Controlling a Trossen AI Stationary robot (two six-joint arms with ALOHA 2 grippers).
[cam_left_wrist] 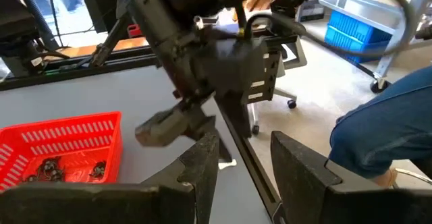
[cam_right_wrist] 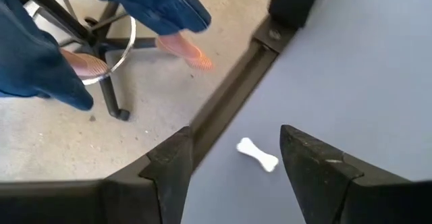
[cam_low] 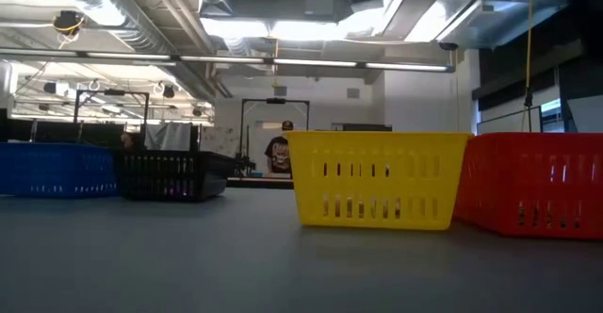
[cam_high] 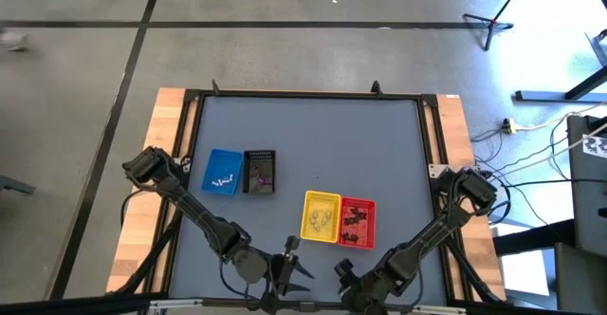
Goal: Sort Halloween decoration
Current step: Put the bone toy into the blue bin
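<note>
— Grey tabletop [cam_high: 313,135] in a wooden frame, concrete floor around. Blue mesh basket [cam_high: 224,172] touching black mesh basket [cam_high: 259,172] at the left; yellow mesh basket [cam_high: 321,215] touching red mesh basket [cam_high: 357,222] nearer the front.

— And the arms?

— Both at the front edge. Left gripper [cam_high: 289,263] with fingers apart, empty. Right gripper [cam_right_wrist: 233,158] likewise spread, holding nothing.

— Trinkets?

— Dark ones inside the red basket; small white bone-shaped trinket [cam_right_wrist: 257,154] loose on the table, seen between the right fingers.

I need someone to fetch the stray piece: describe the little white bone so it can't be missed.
Go to the grey table's near edge, by the black border rail. Between the open right gripper's fingers lies the white bone, alone on bare tabletop, outside every basket.
</note>
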